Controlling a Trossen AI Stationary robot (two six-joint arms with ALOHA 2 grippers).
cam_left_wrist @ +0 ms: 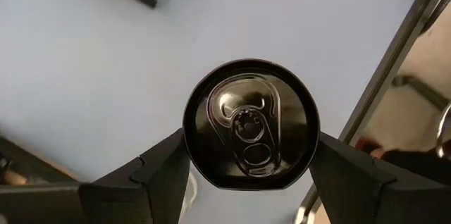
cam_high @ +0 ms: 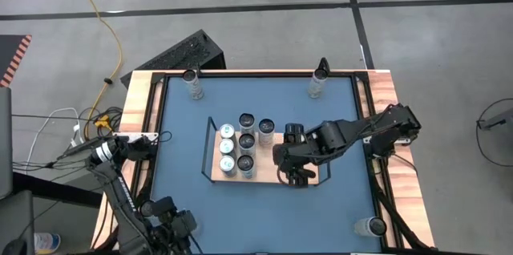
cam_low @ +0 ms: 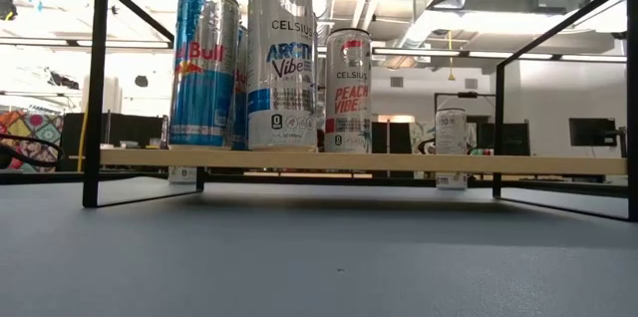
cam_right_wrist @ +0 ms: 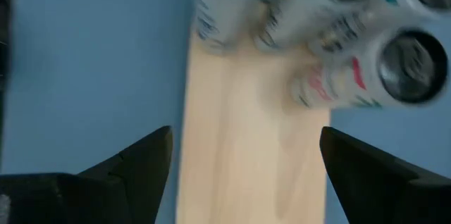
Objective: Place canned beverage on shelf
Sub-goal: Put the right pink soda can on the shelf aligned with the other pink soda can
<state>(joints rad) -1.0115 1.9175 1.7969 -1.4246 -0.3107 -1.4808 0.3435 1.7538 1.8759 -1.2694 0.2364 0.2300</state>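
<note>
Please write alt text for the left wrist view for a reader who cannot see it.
A can, seen from directly above with its pull-tab top facing the camera, sits between the left gripper's two dark fingers, which flank its sides. Beneath it lies the blue tabletop.

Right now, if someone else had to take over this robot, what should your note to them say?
Left gripper: shut on a dark-topped can at the table's near-left corner.
Right gripper: open and empty, over the bare right part of the shelf.
Done: seven cans stand bunched at the shelf's left end.
Left: pass the gripped can to the right gripper for the shelf. Three more cans wait at the other corners of the table.
</note>
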